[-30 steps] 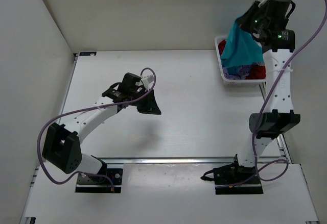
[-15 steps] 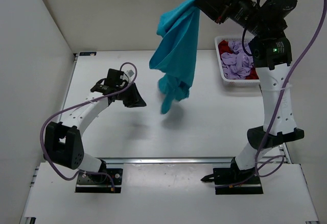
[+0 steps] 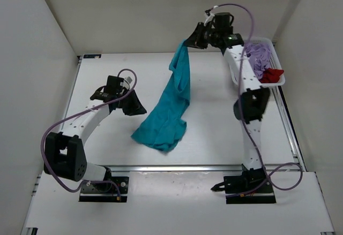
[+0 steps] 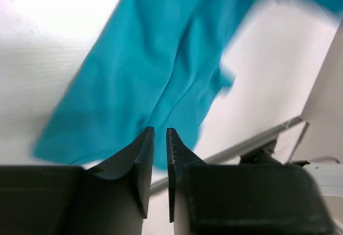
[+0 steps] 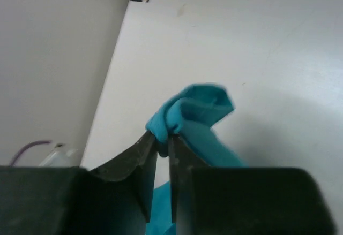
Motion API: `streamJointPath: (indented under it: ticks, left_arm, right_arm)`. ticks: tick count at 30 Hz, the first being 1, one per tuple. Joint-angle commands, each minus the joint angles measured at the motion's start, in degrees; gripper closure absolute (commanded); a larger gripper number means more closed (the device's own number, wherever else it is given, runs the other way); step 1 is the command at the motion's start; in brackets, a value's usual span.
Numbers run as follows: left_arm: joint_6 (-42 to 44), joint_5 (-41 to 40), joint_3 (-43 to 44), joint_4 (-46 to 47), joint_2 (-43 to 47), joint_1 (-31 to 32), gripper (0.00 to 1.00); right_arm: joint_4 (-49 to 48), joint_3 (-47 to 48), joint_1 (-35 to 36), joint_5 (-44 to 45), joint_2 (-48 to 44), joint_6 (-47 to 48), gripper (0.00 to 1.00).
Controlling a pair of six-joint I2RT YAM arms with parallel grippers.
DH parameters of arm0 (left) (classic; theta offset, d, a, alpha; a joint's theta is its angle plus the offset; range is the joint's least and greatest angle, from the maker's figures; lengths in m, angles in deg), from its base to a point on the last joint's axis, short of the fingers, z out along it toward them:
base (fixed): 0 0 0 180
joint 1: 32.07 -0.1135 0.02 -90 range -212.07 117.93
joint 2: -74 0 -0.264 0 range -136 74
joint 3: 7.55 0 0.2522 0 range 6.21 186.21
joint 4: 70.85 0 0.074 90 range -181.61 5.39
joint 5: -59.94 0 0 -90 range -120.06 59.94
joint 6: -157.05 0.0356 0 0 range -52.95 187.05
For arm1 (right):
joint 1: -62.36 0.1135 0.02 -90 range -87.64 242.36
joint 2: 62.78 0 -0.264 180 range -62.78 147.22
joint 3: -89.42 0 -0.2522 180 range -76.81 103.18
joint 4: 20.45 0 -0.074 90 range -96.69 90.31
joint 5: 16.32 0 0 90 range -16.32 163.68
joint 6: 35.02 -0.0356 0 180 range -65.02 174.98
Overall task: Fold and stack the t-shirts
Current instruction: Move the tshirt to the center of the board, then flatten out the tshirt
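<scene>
The teal-blue t-shirt (image 3: pixel 171 106) hangs stretched from my right gripper (image 3: pixel 188 43), which is shut on a bunched fold of it (image 5: pixel 198 109) high over the table's far side. Its lower end lies crumpled on the table near the front middle. My left gripper (image 3: pixel 138 109) hovers just left of that lower end, jaws a narrow gap apart (image 4: pixel 160 130) with nothing between them, and teal cloth (image 4: pixel 161 58) fills the view beyond. The lavender t-shirt (image 3: pixel 261 55) and the red t-shirt (image 3: pixel 272 75) lie in the basket.
The white mesh basket (image 3: pixel 280 81) stands at the table's far right corner, beside the right arm's upper link. White walls close in the table on the left, back and right. A metal rail runs along the front edge (image 3: pixel 203 167).
The right arm has swung the teal t-shirt out of the basket, leftward and down, so its lower end now rests on the table. The left gripper has drawn slightly left and farther back.
</scene>
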Motion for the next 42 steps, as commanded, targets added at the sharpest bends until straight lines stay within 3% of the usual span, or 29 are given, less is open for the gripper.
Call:
streamJointPath:
  ticks: [1, 2, 5, 7, 9, 12, 15, 17, 20, 25, 29, 32, 36, 37, 39, 42]
  left_arm:
    - [1.15, -3.21, -1.61, 2.72, 4.08, -0.95, 0.72]
    - [1.06, -4.53, -2.57, 4.38, 4.70, -0.69, 0.71]
    - [-0.43, -7.88, -3.29, 6.58, 7.07, 2.55, 0.68]
    - [-0.26, -14.87, -2.07, 7.38, 8.40, 9.91, 0.65]
    - [0.18, -19.46, -0.66, 7.47, 6.91, 14.06, 0.64]
    - [0.36, -19.40, 0.67, 10.10, 4.19, 15.92, 0.64]
    - [0.36, -20.27, -1.87, 13.97, 3.82, 16.97, 0.64]
    - [1.06, -21.24, -3.19, 16.52, 3.56, 19.17, 0.62]
    - [3.95, -23.43, -0.58, 17.05, 0.50, 24.53, 0.58]
    - [9.05, -27.82, 5.24, 15.12, -8.20, 31.47, 0.49]
    - [14.84, -38.62, 13.48, 12.05, -17.50, 38.06, 0.45]
    - [18.10, -41.99, 20.94, 9.07, -25.58, 38.52, 0.43]
    - [19.51, -43.82, 31.75, 2.04, -35.09, 38.95, 0.43]
    - [19.78, -44.61, 32.91, 1.24, -35.72, 39.39, 0.47]
    - [19.70, -46.11, 35.64, -0.35, -36.86, 39.48, 0.65]
    - [19.25, -45.42, 36.44, -0.44, -37.48, 38.34, 0.72]
  right_arm:
    - [10.83, 26.71, 1.38, -0.64, 13.78, 0.54, 0.84]
    - [9.19, 24.52, 1.47, -2.47, 12.62, 1.13, 0.67]
    - [15.11, 18.70, 3.13, 1.96, 7.87, 7.18, 0.59]
    - [24.95, 19.67, 5.94, 13.28, 3.49, 14.21, 0.61]
    - [29.28, 18.53, 7.43, 17.35, 0.93, 15.02, 0.64]
    - [30.10, 8.97, 10.34, 23.42, -8.82, 16.25, 0.72]
    - [24.16, -10.34, 14.03, 29.92, -24.09, 16.69, 0.72]
    - [13.61, -38.03, 16.32, 31.61, -42.76, 13.55, 0.70]
    - [2.68, -63.31, 15.10, 27.14, -58.80, 7.13, 0.66]
    - [-4.78, -87.33, 16.16, 26.61, -76.41, 2.12, 0.60]
    - [-12.42, -102.99, 6.42, 14.69, -87.22, 0.69, 0.58]
    - [-16.30, -107.59, 2.62, 8.69, -88.64, 1.92, 0.58]
    - [-17.37, -109.88, 2.87, 8.50, -89.34, 3.78, 0.57]
    - [-17.98, -110.41, 3.40, 8.24, -89.70, 3.34, 0.57]
    - [-19.30, -111.99, 4.54, 7.80, -90.66, 1.59, 0.56]
    - [-22.10, -114.01, 6.74, 9.02, -91.63, -0.09, 0.56]
